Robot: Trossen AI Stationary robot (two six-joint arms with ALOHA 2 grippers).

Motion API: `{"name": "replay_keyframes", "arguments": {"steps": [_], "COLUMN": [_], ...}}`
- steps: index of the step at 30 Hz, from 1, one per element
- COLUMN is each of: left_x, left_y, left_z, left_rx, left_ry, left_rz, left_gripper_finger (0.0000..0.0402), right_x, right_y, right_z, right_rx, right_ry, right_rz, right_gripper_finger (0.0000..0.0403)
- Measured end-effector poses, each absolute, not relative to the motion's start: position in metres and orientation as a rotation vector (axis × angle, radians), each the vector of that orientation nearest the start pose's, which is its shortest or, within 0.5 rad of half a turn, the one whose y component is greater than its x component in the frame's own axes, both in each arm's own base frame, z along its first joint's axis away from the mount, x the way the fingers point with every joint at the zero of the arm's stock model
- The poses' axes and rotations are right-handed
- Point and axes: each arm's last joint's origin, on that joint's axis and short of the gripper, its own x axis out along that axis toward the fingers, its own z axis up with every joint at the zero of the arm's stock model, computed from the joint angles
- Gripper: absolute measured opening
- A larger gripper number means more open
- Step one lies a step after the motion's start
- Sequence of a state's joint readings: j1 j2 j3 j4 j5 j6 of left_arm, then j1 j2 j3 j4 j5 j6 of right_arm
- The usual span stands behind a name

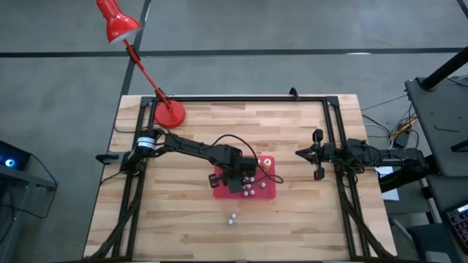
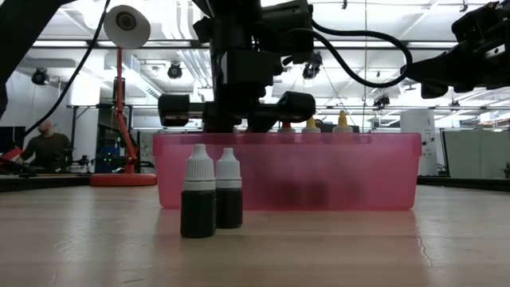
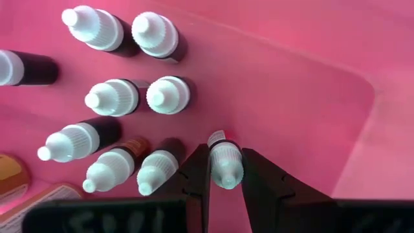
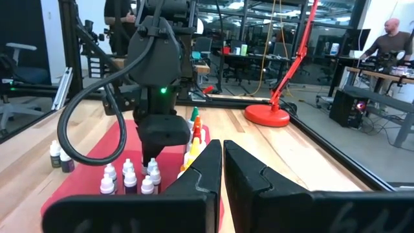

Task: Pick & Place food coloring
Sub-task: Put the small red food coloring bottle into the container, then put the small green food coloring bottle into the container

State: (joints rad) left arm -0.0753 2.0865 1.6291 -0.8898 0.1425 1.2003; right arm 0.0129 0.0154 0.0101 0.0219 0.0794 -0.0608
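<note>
Red tray (image 1: 269, 191): nine white-capped bottles (image 3: 111, 98) inside | two bottles (image 2: 198, 194) outside, near tray | left gripper (image 3: 226, 178) jaws clamping one bottle (image 3: 224, 163) | right gripper (image 4: 222, 158) beside tray, jaws closed, empty.

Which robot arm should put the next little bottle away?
The left: its claw already grips a white-capped small bottle over the pink plastic tray. The right claw waits shut, off to the side.

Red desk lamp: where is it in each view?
High: lamp, head at top left, base on the table's far left corner.
Low: left, behind the pink bin.
Left wrist: not in it.
Right wrist: right of centre, base on the wood.
Shared landmark: the bin, right under the left gripper.
</note>
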Motion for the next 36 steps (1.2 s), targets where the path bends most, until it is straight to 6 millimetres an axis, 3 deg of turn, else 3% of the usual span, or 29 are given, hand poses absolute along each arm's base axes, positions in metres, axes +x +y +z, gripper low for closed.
{"name": "replay_keyframes", "arguments": {"steps": [21, 30, 36], "left_x": [0.4176, 0.418, 0.418], "left_y": [-0.0356, -0.0356, -0.0353], "left_z": [0.185, 0.185, 0.185], "left_rx": [0.87, 0.853, 0.849], "left_ry": [1.089, 1.095, 1.103], "left_rz": [-0.883, -0.864, -0.852], "left_gripper_finger": [0.0046, 0.0102, 0.0109], "right_x": [0.098, 0.098, 0.098], "right_y": [-0.001, -0.001, -0.001], "right_z": [0.1679, 0.1679, 0.1679], "right_rx": [-0.06, -0.06, -0.06], "right_ry": [-0.015, -0.015, -0.015], "right_rz": [-0.067, -0.067, -0.067], "right_gripper_finger": [0.0009, 0.0009, 0.0009]}}
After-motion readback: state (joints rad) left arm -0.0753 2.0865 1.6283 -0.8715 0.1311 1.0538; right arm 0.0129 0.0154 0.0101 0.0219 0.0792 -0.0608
